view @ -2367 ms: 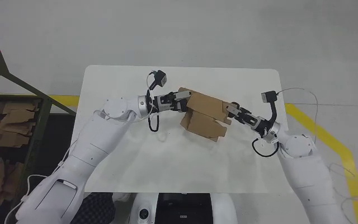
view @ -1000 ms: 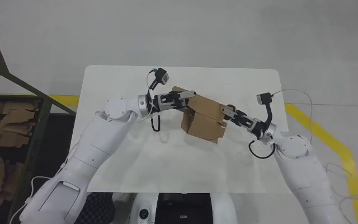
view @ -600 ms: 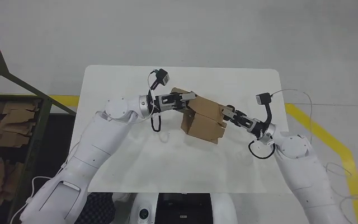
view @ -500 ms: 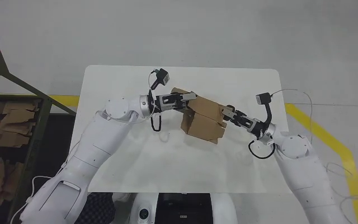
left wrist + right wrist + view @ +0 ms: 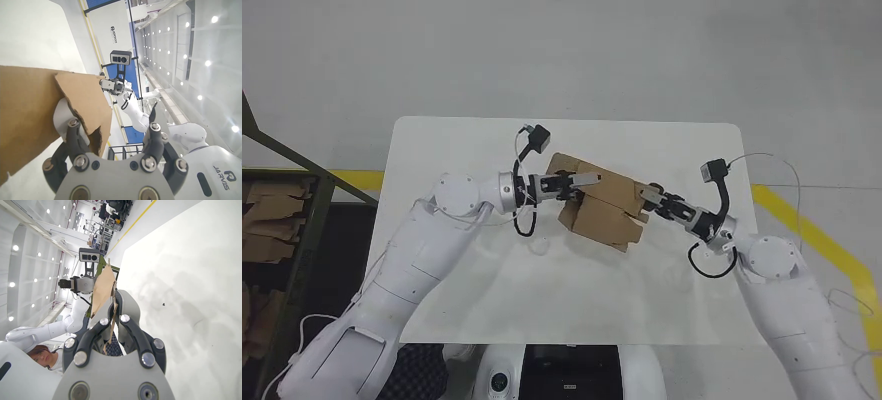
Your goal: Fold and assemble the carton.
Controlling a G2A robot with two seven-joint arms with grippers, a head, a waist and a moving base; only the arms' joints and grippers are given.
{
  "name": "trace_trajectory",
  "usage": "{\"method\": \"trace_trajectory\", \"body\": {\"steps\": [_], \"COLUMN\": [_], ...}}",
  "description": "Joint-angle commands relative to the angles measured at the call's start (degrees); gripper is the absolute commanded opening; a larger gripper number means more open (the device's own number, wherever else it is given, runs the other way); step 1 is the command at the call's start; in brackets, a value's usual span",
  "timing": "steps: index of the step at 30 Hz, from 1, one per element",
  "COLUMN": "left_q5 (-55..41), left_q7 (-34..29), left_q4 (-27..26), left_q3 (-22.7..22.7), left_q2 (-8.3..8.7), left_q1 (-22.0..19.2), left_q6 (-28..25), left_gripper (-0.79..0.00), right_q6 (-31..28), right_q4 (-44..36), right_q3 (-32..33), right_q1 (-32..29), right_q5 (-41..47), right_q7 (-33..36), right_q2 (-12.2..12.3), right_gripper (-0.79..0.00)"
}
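Observation:
A brown cardboard carton, partly folded, is held above the middle of the white table. My left gripper is at the carton's upper left edge. In the left wrist view this gripper is open, with a carton flap corner between its fingers and resting against one finger. My right gripper is at the carton's right end. In the right wrist view it is shut on a thin carton edge. The left wrist view shows the right gripper at the carton's far corner.
A green rack with flat cardboard sheets stands off the table's left side. A yellow floor line runs past the right side. Bare table lies in front of and behind the carton.
My left gripper has slid right along the carton's top edge, and its fingers now stand apart. The carton's lower left corner has swung slightly left. The right gripper has kept its hold.

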Motion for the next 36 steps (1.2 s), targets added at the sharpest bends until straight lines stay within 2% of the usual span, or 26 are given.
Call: {"method": "trace_trajectory", "body": {"steps": [1, 8, 22, 30, 31, 32, 36], "left_q5": [-0.1, 0.0, -6.2, -3.7, -3.3, -2.8, -1.7], "left_q7": [0.0, -0.8, -5.3, -5.5, -5.4, -5.2, -4.4], "left_q4": [-0.2, -1.0, -1.4, -1.0, -1.1, -1.1, -1.3], "left_q3": [-0.1, -0.5, -1.4, -0.5, -0.4, -0.4, -0.3], "left_q2": [-0.03, 0.01, -0.16, -0.29, -0.31, -0.31, -0.36], "left_q1": [0.1, 0.4, 1.2, 1.0, 1.0, 0.9, 0.8], "left_q6": [0.0, -0.3, -2.6, -2.3, -2.3, -2.2, -2.0], "left_gripper": [0.0, 0.0, 0.0, -0.006, -0.274, -0.416, -0.582], "right_q6": [0.8, 3.5, 7.5, 8.7, 8.8, 9.0, 9.1], "right_q4": [-0.1, 0.0, 1.8, 2.4, 2.4, 2.4, 2.5], "right_q3": [0.1, -0.1, -0.8, -0.9, -0.9, -0.9, -0.8], "right_q1": [0.0, 0.4, 1.4, 1.8, 1.9, 1.9, 1.9], "right_q5": [0.3, 1.4, 5.6, 8.0, 8.1, 8.2, 8.5], "right_q7": [0.1, -0.2, -0.7, -0.3, -0.2, -0.2, -0.1], "right_q2": [0.0, 0.0, -0.4, -0.6, -0.6, -0.6, -0.6], "right_gripper": [-0.785, -0.785, -0.785, -0.785, -0.785, -0.785, -0.785]}}
